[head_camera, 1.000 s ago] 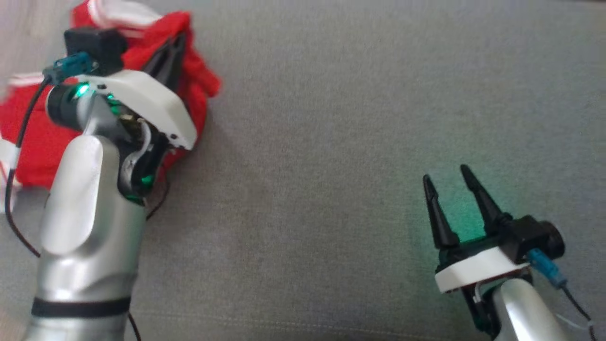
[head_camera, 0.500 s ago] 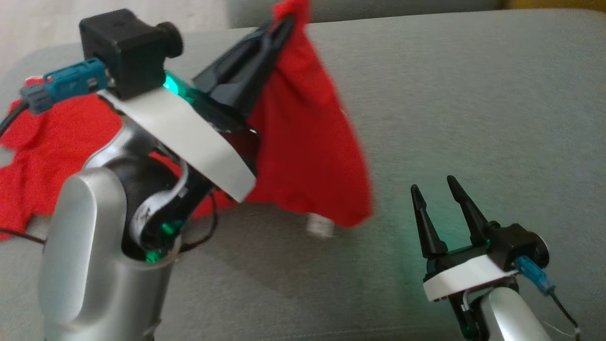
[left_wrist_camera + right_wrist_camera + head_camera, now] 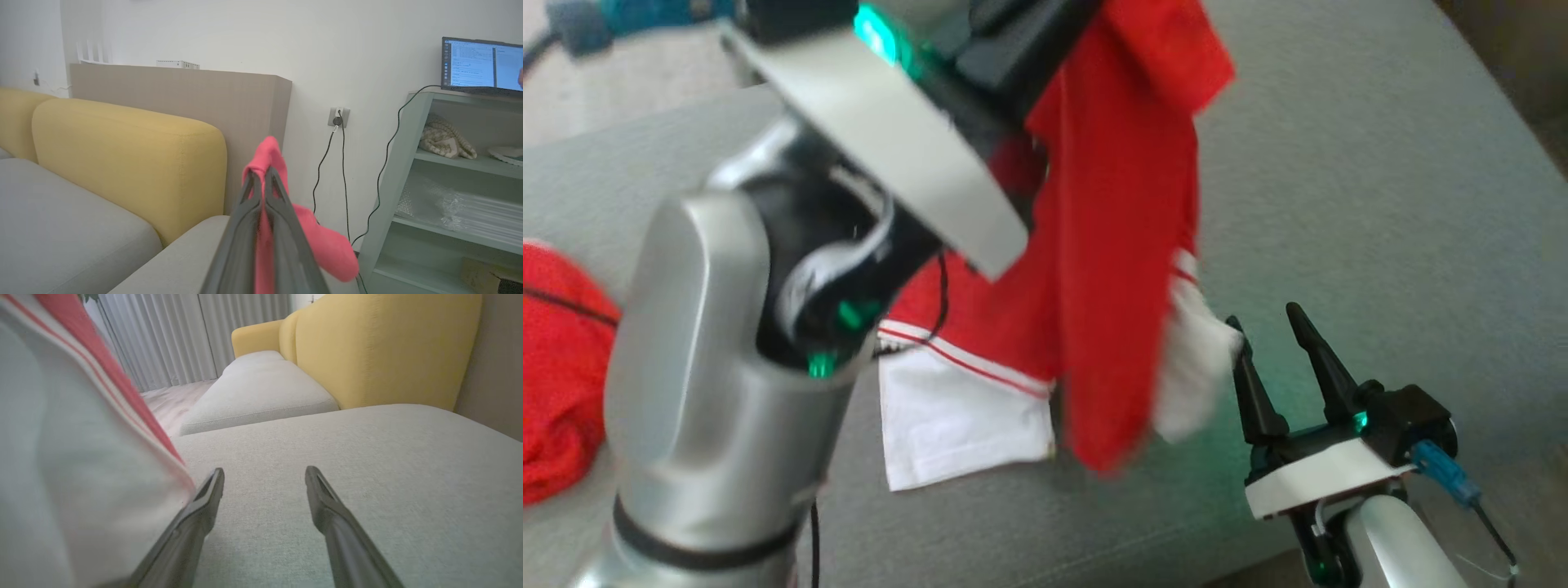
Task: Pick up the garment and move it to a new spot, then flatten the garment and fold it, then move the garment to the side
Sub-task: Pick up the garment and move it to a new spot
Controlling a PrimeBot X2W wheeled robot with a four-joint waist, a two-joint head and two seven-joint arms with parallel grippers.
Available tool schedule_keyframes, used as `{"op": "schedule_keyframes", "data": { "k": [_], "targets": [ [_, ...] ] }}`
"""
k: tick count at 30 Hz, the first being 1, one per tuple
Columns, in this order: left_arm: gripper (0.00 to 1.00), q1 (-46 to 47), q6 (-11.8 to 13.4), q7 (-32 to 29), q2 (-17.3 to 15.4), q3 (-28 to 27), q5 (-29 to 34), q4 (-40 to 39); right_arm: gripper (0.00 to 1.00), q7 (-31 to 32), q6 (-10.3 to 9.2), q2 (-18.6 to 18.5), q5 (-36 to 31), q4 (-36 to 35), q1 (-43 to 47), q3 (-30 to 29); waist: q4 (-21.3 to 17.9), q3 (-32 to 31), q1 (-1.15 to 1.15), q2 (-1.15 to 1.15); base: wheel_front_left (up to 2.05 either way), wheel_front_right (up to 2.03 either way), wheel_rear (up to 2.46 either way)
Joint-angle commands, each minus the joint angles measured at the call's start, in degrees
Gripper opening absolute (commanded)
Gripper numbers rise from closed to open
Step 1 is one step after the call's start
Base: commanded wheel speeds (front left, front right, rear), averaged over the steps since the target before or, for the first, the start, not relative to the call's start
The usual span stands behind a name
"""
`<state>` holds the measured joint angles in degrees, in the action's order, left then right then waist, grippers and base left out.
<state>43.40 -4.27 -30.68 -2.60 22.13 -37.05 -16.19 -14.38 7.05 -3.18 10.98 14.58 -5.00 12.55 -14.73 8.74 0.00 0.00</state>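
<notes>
Grey sofa cushion (image 3: 1380, 204) lies under both arms. Above it the red garment (image 3: 1119, 204) hangs with its long axis upright, its white ends pointing down at the cushion. The left gripper (image 3: 260, 175) pinches its top. The right gripper (image 3: 1263, 327) sits low over the cushion, fingers spread and empty. A second ago the garment lay bunched on the cushion.
</notes>
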Motion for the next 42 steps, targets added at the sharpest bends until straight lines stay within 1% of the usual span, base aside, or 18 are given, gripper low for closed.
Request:
{"op": "schedule_keyframes", "data": {
  "k": [1, 4, 8, 11, 13, 15, 16, 19, 20, 21, 22, 25, 27, 29, 33, 37, 42],
  "targets": [
    [0.00, 4.0, 0.5, 1.1, -0.6, -2.0, 0.5, -0.3, 1.00, -0.6, 0.44, 0.3, 0.5, -1.9, -0.9, 1.3, -2.1, 0.6, 0.00, 0.00, 0.00, 0.00, 0.00],
    [0.00, 5.9, 1.5, 4.3, -1.0, -4.1, 2.3, 5.6, 1.00, -0.6, 0.44, 0.3, 1.2, -2.0, -1.0, 1.6, -3.6, 1.0, 0.00, 0.00, 0.00, 0.00, 0.00],
    [0.00, 5.2, 2.6, 7.9, -4.0, -6.6, 5.7, 16.9, 1.00, -0.6, 0.44, 0.3, 1.8, -2.2, -1.1, 1.9, -4.6, 1.5, 0.00, 0.00, 0.00, 0.00, 0.00],
    [0.00, 2.8, 3.3, 9.3, -7.5, -7.5, 8.3, 27.1, 1.00, -0.6, 0.44, 0.3, 2.0, -2.2, -1.1, 1.9, -4.9, 1.9, 0.00, 0.00, 0.00, 0.00, 0.00],
    [0.00, 0.6, 3.8, 10.8, -8.9, -8.0, 9.1, 33.7, 1.00, -0.6, 0.44, 0.3, 2.1, -2.2, -1.2, 2.0, -4.9, 2.1, 0.00, 0.00, 0.00, 0.00, 0.00],
    [0.00, -1.6, 4.0, 13.1, -9.4, -8.6, 9.1, 39.3, 1.00, -0.6, 0.44, 0.3, 2.0, -2.1, -1.2, 2.2, -4.9, 2.2, 0.00, 0.00, 0.00, 0.00, 0.00],
    [0.00, -1.6, 4.0, 13.1, -9.4, -8.6, 9.1, 39.3, 1.00, -0.6, 0.44, 0.3, 2.0, -2.1, -1.2, 2.2, -4.9, 2.2, 0.00, 0.00, 0.00, 0.00, 0.00],
    [0.00, -3.7, 3.6, 16.3, -8.3, -8.8, 8.4, 45.8, 1.00, -0.6, 0.44, 0.3, 1.6, -2.0, -1.2, 2.0, -4.0, 2.5, 0.00, 0.00, 0.00, 0.00, 0.00],
    [0.10, -4.0, 3.4, 17.5, -7.6, -9.0, 8.0, 47.3, 1.00, -0.6, 0.44, 0.3, 1.3, -2.0, -1.2, 1.9, -3.6, 2.5, 0.00, 0.00, 0.00, 0.00, 0.00],
    [0.43, -4.2, 3.5, 18.9, -7.2, -8.9, 8.2, 48.8, 1.00, -0.6, 0.44, 0.3, 1.1, -1.9, -1.2, 1.8, -3.2, 2.5, 0.00, 0.00, 0.00, 0.00, 0.00],
    [0.99, -4.3, 3.4, 20.2, -7.0, -8.4, 8.8, 50.1, 1.00, -0.6, 0.44, 0.3, 0.8, -1.9, -1.2, 1.8, -2.7, 2.4, 0.00, 0.00, 0.00, 0.00, 0.00],
    [1.00, -4.5, 3.9, 25.1, -6.3, -8.0, 10.0, 52.7, 1.00, -0.6, 0.44, 0.3, 0.2, -1.8, -1.4, 1.7, -1.4, 1.8, 0.00, 0.00, 0.00, 0.00, 0.00],
    [1.00, -5.0, 4.5, 29.5, -5.9, -7.8, 11.0, 52.8, 1.00, -0.6, 0.44, 0.3, -0.3, -1.8, -1.3, 1.3, -0.5, 1.0, 0.00, 0.00, 0.00, 0.00, 0.00],
    [1.00, -6.5, 5.2, 33.9, -5.4, -7.5, 12.0, 52.0, 1.00, -0.6, 0.44, 0.3, -1.0, -1.9, -0.9, 0.7, 0.4, 0.0, 0.00, 0.00, 0.00, 0.00, 0.00],
    [1.00, -12.1, 7.5, 41.7, -4.1, -7.8, 12.8, 48.3, 1.00, -0.6, 0.44, 0.3, -2.9, -2.5, 0.4, -0.7, 2.6, -2.2, 0.00, 0.00, 0.00, 0.00, 0.00],
    [1.00, -20.7, 9.6, 44.7, -3.2, -8.1, 13.1, 42.8, 1.00, -0.6, 0.44, 0.3, -4.9, -3.5, 2.2, -2.7, 5.2, -4.3, 0.00, 0.00, 0.00, 0.00, 0.00],
    [1.00, -32.6, 12.0, 45.6, -2.7, -8.4, 15.4, 34.7, 1.00, -0.6, 0.44, 0.3, -6.2, -4.3, 5.2, -5.3, 8.8, -6.9, 0.00, 0.00, 0.00, 0.00, 0.00]
  ]
}}
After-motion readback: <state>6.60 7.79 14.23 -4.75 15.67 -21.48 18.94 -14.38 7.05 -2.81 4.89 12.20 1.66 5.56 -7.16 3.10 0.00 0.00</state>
